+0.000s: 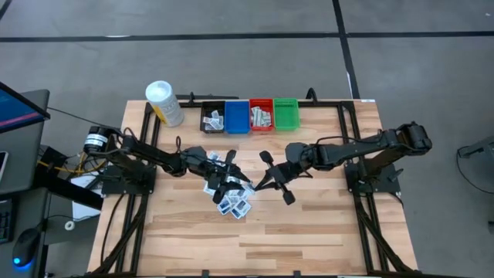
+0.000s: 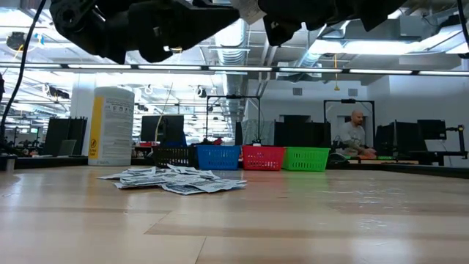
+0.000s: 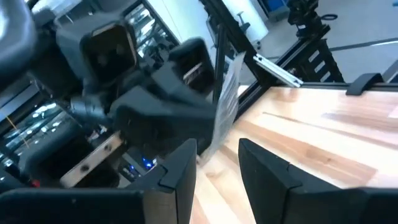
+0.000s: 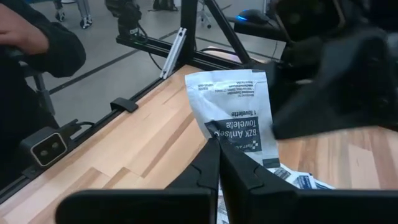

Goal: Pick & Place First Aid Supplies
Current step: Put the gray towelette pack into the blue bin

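Facing right hand (image 4: 217, 146): towelette packet (image 4: 233, 115) print.

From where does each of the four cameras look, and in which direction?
High: above, facing down; both arms, packet pile.
Low: table height, facing the bins; arms overhead, same pile.
Left wrist: on the left arm; open left gripper.
Right wrist: on the right arm; right gripper shut on towelette packet.

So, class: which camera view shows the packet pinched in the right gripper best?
The right wrist view: the packet faces the camera, print readable, pinched by the shut right gripper. The left wrist view shows it edge-on; the high and low views barely show it.
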`<action>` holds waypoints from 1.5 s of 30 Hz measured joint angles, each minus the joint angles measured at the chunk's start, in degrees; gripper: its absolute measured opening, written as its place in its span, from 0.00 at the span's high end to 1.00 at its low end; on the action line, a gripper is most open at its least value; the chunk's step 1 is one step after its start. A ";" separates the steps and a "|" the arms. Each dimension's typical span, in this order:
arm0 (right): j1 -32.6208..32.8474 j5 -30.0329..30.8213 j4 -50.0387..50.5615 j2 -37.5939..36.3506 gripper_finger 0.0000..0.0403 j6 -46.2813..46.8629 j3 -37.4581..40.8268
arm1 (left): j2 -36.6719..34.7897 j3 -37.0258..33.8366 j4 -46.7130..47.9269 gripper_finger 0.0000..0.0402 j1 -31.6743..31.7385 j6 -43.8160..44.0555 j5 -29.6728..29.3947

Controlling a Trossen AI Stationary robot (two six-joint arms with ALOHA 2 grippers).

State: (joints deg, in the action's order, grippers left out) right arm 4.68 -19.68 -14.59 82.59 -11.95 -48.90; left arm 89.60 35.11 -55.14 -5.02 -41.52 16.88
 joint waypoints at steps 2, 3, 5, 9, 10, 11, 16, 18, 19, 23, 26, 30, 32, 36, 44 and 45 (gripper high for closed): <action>-0.45 0.00 -0.02 0.02 1.00 0.00 0.00 | 0.00 0.00 -0.84 0.70 -0.42 -0.05 0.01; -0.53 0.00 -0.02 0.02 1.00 0.00 0.00 | 0.00 0.00 -0.94 0.70 -0.57 -0.09 -0.02; -0.76 0.00 -0.01 0.00 1.00 0.01 0.00 | 0.00 -0.02 -1.26 0.70 -0.63 -0.09 -0.02; -0.73 0.07 -0.02 0.02 1.00 0.29 0.00 | 0.00 -0.02 -1.91 0.70 -0.48 -0.16 -0.02; -0.73 0.09 -0.02 0.00 1.00 0.29 0.00 | 0.00 0.02 -1.96 0.71 -0.46 -0.17 -0.03; -0.73 0.16 -0.04 0.02 1.00 0.34 0.00 | 0.00 0.22 -1.94 0.72 -0.45 -0.07 -0.04; -0.73 0.19 -0.17 0.00 1.00 0.47 0.00 | 0.00 1.17 -1.88 0.81 -0.47 0.26 0.07; -0.73 0.21 -0.24 0.00 1.00 0.90 -0.03 | 0.00 1.32 -1.86 0.87 -0.47 0.31 0.07; -0.73 0.20 -0.24 0.00 1.00 1.19 -0.04 | 0.00 1.33 -1.85 0.90 -0.47 0.36 0.07; -0.73 0.33 -0.02 0.02 1.00 1.36 -0.04 | 0.00 1.36 -1.76 0.98 -0.28 0.44 0.12; -0.73 0.45 1.07 0.00 0.99 1.06 -0.11 | 0.05 1.36 -1.33 0.98 -0.28 0.42 0.03; -0.40 2.80 5.26 0.00 0.92 -0.17 -0.12 | 0.07 1.40 -1.05 0.98 0.00 0.42 -0.12; 0.14 5.73 7.51 0.02 0.87 -1.21 -0.09 | 0.05 1.48 -0.82 0.98 0.32 0.44 -0.13; 1.23 13.23 10.69 0.02 0.77 -1.94 -0.09 | 0.04 1.49 -0.37 0.98 1.17 1.51 -0.13; 1.43 24.95 20.05 0.02 0.65 1.57 -0.05 | 0.00 1.49 1.64 0.98 2.54 2.71 15.19; 1.22 25.82 21.34 0.02 0.65 2.15 -0.03 | 0.00 1.49 1.64 0.98 3.06 3.89 18.60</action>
State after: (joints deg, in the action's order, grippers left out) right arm 5.90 6.14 6.75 82.61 -9.80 -48.94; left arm 89.60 36.60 -53.49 -1.96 -37.63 35.48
